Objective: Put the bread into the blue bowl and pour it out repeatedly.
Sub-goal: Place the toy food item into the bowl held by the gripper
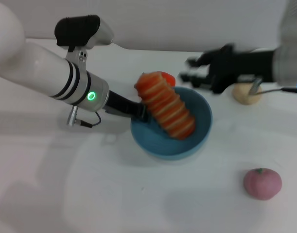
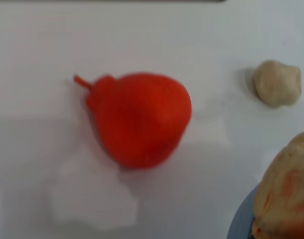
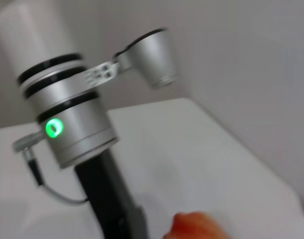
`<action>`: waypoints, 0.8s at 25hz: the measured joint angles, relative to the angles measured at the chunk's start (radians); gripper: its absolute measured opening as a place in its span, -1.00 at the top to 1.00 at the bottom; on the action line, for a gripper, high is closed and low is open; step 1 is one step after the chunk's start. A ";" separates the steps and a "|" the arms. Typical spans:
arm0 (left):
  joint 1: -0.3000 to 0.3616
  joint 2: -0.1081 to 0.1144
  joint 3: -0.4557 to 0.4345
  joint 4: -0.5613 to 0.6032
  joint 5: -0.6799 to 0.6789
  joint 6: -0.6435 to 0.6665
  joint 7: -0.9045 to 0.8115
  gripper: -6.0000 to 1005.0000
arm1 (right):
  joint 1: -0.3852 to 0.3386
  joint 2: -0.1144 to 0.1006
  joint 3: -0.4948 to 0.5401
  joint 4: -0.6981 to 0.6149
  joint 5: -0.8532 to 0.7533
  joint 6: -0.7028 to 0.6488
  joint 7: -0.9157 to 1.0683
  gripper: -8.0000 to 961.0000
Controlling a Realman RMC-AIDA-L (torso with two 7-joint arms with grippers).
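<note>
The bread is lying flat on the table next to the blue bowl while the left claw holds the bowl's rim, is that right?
Not quite. The head view shows the bread propped inside the blue bowl, one end rising above the rim, not flat on the table. The left claw is indeed at the bowl's rim.

open table (image 1: 90, 194) before blue bowl (image 1: 201, 138)

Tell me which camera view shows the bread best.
The head view: the whole striped bread shows, leaning in the blue bowl, one end sticking above the rim. The left wrist view catches only a tan end of it at the frame's corner; the right wrist view shows just a blurred orange bit at its edge.
</note>
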 joint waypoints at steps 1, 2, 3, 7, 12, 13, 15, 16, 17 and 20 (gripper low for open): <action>-0.001 0.001 0.002 0.005 0.008 -0.012 0.001 0.99 | -0.012 0.002 0.025 -0.004 0.020 0.007 0.000 0.17; -0.002 0.001 0.003 0.011 0.016 -0.021 0.001 0.99 | -0.024 0.002 0.059 -0.004 0.052 0.022 0.000 0.14; -0.003 0.000 0.004 0.020 0.032 -0.032 0.001 0.99 | -0.040 0.002 0.091 0.013 0.113 0.049 -0.006 0.14; -0.007 -0.005 0.034 0.058 0.102 -0.101 -0.002 0.99 | -0.108 -0.009 0.209 0.140 0.414 0.154 -0.114 0.15; -0.036 -0.006 0.092 0.057 0.156 -0.209 -0.008 0.99 | -0.206 -0.009 0.339 0.286 0.703 0.151 -0.319 0.15; -0.049 -0.006 0.092 0.048 0.167 -0.221 -0.009 0.99 | -0.218 -0.009 0.359 0.316 0.743 0.151 -0.337 0.15; -0.071 -0.006 0.093 0.032 0.188 -0.241 -0.010 0.99 | -0.244 -0.010 0.411 0.379 0.807 0.150 -0.361 0.15; -0.081 -0.007 0.096 0.026 0.204 -0.257 -0.010 0.99 | -0.254 -0.011 0.441 0.402 0.819 0.150 -0.365 0.15; -0.085 -0.008 0.103 0.025 0.217 -0.274 -0.010 0.99 | -0.266 -0.011 0.480 0.426 0.827 0.149 -0.368 0.15; -0.097 -0.009 0.131 0.019 0.253 -0.342 -0.011 0.99 | -0.295 -0.011 0.580 0.484 0.831 0.127 -0.374 0.16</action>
